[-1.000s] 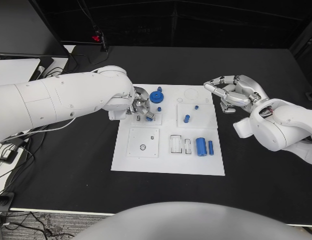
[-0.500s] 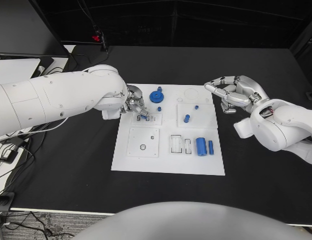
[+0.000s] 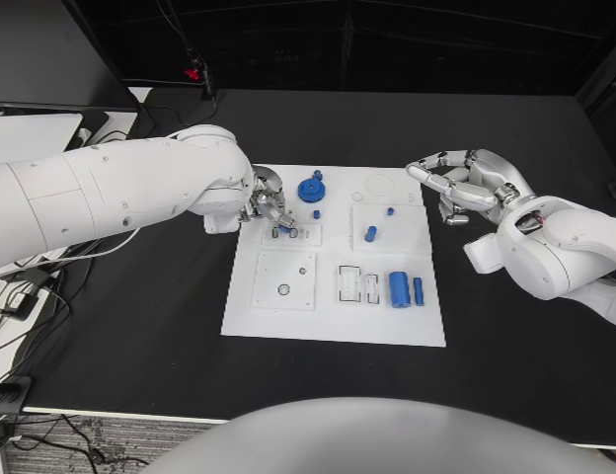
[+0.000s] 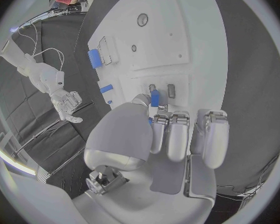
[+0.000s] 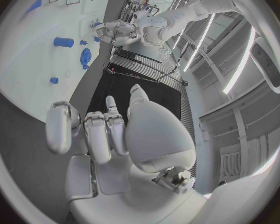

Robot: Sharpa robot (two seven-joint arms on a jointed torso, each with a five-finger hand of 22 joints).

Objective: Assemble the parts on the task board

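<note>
Blue peg is pinched by the left hand at the board's upper-left block, about ten o'clock on the task board, beside the blue gear. If the pinch tilts, I think the peg may jam or slip. The right hand hovers at two o'clock, fingers loosely apart, holding nothing.

L hand pinching; R hand open.

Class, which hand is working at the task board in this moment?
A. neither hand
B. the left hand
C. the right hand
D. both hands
B: the left hand pinches a small blue part over the task board, while the right hand hovers beside it over the black table.
</note>
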